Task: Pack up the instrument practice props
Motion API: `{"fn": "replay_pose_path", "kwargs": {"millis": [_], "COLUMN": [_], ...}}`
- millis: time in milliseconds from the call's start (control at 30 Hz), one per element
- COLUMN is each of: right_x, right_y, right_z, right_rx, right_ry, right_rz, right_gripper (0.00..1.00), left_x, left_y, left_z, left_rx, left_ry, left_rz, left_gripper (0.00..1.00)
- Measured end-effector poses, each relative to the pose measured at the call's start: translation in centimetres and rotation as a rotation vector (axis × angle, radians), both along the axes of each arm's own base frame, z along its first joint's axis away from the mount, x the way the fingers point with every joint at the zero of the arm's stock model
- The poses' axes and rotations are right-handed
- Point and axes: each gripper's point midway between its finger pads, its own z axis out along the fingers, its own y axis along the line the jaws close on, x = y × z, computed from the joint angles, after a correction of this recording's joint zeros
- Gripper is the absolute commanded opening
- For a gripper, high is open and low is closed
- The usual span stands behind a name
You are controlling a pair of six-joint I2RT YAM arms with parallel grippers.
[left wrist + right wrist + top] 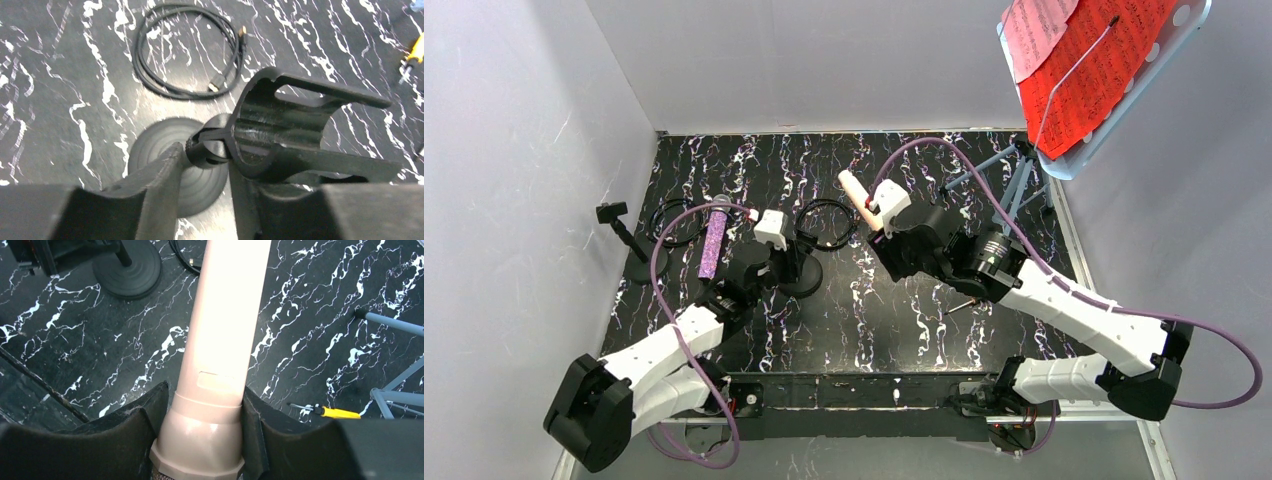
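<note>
Right gripper (204, 396) clenched on cream plastic microphone (225, 315), axis straight out from jaws; left gripper (205, 156) open at black round-based mic post (272, 131) under its clip.

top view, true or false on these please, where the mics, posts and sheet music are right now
1. The right gripper holds the cream microphone. True.
2. The purple glitter microphone sits in a post's clip. False: it lies on the table beside the left arm, in no clip.
3. The left gripper is open at the neck of a mic post whose clip is empty. True.
4. The red and pink pages lie flat on the table. False: they are up on the music stand at the far right.
5. Only one mic post is in view. False: a second post stands at the far left.
</note>
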Motion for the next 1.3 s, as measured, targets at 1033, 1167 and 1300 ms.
{"fn": "replay_pose_path", "kwargs": {"millis": [1033,1167,1300], "right_x": [-0.7,-1.4,-2.2], "right_y": [6.7,6.9,7.4], "right_z": [2.4,2.5,2.8], "right_rx": [0.015,0.005,0.001], "right_ry": [0.043,0.055,0.077], "right_rz": [0.3,0.357,0.424], "right_gripper": [0.01,0.01,0.01], "left_x": [-6.7,-7.1,-7.5], "left_y": [3.5,2.7,1.6], "left_z": [12.6,14.3,16.2], "left_rx": [0.381,0.431,0.462], "left_ry": [-0.289,-0.343,-0.4], "left_rz": [-0.343,-0.442,-0.537], "left_gripper": [0.9,0.98,0.98]}}
